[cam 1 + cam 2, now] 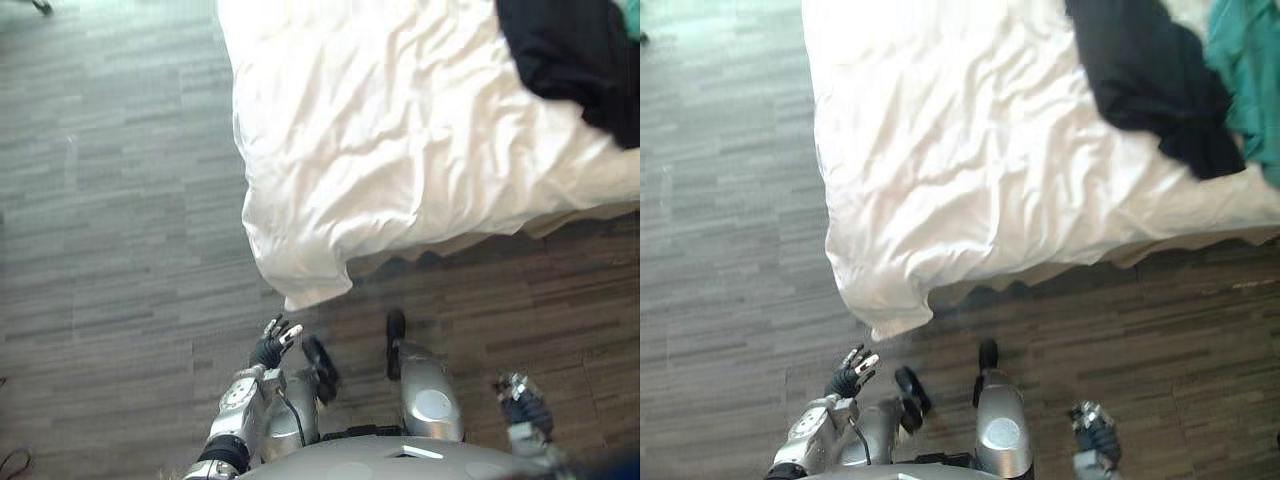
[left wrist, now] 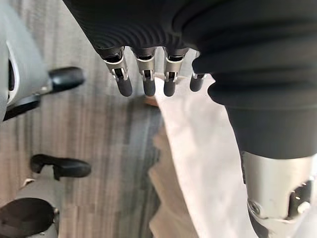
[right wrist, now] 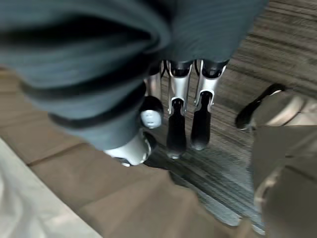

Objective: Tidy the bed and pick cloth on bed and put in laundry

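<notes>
Our left hand (image 1: 275,343) hung low over the floor (image 1: 110,250), fingers straight and empty, just near of the hanging corner of the bed (image 1: 400,160). We kept our right hand (image 1: 522,402) low to the right, fingers relaxed, holding nothing. A black cloth (image 1: 1150,80) lay on the bed's far right, a green cloth (image 1: 1252,80) touching its right side.

L hand (image 1: 272,345), R hand (image 1: 522,405): fingers (image 2: 123,84) loose.
</notes>
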`<state>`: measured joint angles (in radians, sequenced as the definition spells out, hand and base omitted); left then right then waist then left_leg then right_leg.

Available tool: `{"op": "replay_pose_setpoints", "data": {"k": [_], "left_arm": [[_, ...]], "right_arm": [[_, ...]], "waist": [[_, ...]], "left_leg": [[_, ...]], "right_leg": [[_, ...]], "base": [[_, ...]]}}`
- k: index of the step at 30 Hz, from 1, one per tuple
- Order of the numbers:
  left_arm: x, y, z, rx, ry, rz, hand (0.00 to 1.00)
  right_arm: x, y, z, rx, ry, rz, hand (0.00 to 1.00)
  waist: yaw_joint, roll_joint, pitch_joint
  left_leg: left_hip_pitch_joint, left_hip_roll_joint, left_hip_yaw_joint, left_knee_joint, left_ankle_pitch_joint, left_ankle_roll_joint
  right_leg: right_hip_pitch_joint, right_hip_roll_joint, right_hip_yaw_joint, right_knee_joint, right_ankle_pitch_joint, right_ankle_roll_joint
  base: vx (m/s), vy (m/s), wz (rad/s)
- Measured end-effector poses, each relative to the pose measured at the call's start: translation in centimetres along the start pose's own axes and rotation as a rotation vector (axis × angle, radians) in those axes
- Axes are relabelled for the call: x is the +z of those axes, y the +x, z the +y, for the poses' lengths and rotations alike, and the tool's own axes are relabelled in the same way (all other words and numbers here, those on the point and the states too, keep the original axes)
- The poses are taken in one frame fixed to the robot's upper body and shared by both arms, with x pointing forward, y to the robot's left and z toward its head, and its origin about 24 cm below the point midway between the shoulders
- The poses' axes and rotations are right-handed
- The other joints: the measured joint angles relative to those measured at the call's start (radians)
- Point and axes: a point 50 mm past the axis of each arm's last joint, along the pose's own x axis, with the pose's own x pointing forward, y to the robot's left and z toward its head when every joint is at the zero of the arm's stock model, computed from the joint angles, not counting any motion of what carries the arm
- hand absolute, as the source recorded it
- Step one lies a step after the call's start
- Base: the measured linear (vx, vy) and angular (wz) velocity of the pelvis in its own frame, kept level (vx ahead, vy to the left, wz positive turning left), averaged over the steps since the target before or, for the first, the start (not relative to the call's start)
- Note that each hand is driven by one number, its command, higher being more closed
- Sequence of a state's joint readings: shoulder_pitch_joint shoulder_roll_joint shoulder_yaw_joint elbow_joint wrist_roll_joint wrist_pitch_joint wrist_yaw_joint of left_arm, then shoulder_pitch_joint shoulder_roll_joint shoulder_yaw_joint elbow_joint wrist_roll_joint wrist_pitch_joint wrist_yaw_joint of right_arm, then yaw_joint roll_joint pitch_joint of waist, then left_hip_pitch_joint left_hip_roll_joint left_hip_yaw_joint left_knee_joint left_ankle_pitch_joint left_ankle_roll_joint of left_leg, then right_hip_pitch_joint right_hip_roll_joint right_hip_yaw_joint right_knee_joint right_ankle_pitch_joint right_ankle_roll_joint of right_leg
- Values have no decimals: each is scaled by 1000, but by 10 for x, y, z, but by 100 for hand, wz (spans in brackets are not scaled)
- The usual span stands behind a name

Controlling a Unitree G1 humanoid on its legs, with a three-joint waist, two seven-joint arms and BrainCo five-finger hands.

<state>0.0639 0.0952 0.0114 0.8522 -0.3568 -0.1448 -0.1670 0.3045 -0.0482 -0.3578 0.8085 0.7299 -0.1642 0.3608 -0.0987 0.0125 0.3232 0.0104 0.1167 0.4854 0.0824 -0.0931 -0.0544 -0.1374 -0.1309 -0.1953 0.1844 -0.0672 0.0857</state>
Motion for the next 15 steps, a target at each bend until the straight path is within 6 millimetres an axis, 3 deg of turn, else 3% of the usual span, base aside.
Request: {"op": "replay_pose_setpoints", "data": {"k": [3, 6, 9, 11, 13, 14, 15], "left_arm": [[-29, -9, 4, 21, 32, 126, 0], [-43, -16, 13, 66, 51, 203, 0], [-51, -23, 26, 123, 43, 244, 0], [-48, -24, 33, 163, 3, 222, 0], [-48, -25, 36, 180, -21, 214, 0], [-54, -29, 35, 182, -38, 225, 0], [-62, -31, 32, 183, -56, 249, 0]], "right_arm": [[-15, -5, -7, -39, -27, 83, 0], [-17, -7, -11, -64, -38, 101, 0], [-19, -4, -8, -42, -87, 136, 0], [-20, 1, -3, -11, -156, 172, 0], [-16, 4, -2, 9, -200, 185, 0], [-11, 8, 0, 25, -223, 184, 0], [-5, 10, 0, 32, -235, 171, 0]], "waist": [[4, 14, -73], [7, 23, -103], [13, 11, -114], [44, -16, -118], [68, -19, -118], [76, 6, -134], [79, 36, -153]], "left_leg": [[66, 0, 1, -52, 10, -10], [102, 0, 6, -75, 13, -16], [124, -1, 19, -45, 5, -24], [109, 5, -87, 65, -16, 0], [105, 8, -194, 146, -60, 14], [107, 13, -302, 183, -111, 23], [120, 18, -372, 183, -150, 10]], "right_leg": [[81, 19, -4, -77, 20, 5], [123, 31, -1, -126, 35, 5], [147, 53, 61, -167, 59, 1], [147, 56, 159, -169, 77, -4], [148, 64, 242, -166, 83, -4], [142, 90, 302, -172, 87, -3], [132, 116, 350, -180, 97, 8]], "base": [[97, 2, 3], [18, -5, -5], [-19, -34, -53], [20, -77, -122], [-20, -37, -144], [-42, 74, -167], [-31, 82, -141]]}}
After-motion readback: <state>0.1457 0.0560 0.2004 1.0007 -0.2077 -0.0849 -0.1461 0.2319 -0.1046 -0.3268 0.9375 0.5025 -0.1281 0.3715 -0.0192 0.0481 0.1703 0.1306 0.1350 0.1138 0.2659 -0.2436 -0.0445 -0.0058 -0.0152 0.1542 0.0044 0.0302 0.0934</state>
